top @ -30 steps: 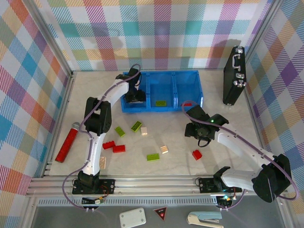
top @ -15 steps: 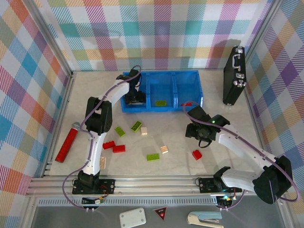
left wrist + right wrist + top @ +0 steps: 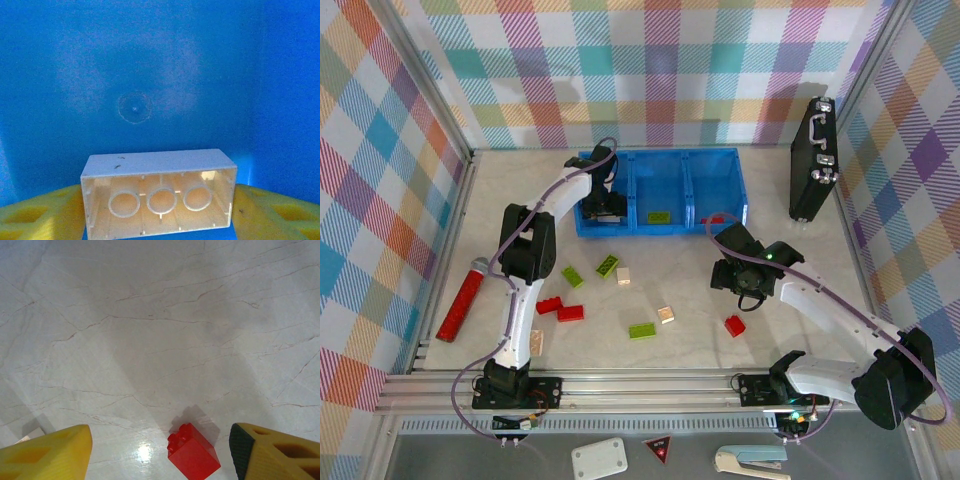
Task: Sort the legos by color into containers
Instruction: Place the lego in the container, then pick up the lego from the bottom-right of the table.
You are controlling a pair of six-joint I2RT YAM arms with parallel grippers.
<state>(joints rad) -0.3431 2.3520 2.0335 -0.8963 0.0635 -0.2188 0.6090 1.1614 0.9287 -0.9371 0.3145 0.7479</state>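
The blue tray (image 3: 660, 155) stands at the back of the table. My left gripper (image 3: 605, 206) reaches into its left compartment (image 3: 135, 75), open around a tan lego (image 3: 159, 192) whose hollow underside faces the camera. A green lego (image 3: 659, 217) lies in the middle compartment and a red lego (image 3: 716, 219) in the right one. My right gripper (image 3: 740, 285) hovers open over the table, with a small red lego (image 3: 193, 458) (image 3: 734, 325) on the surface below, between its fingers and nearer the right one. Green legos (image 3: 608, 265), red legos (image 3: 570, 313) and tan legos (image 3: 666, 314) lie scattered mid-table.
A long red stick (image 3: 462, 300) with a grey tip lies at the left. A black hard case (image 3: 813, 172) stands at the back right. A tan lego (image 3: 536, 343) lies beside the left arm's base.
The right gripper has shifted slightly over the table near the red lego. The left gripper has stayed in the tray's left compartment with the tan lego.
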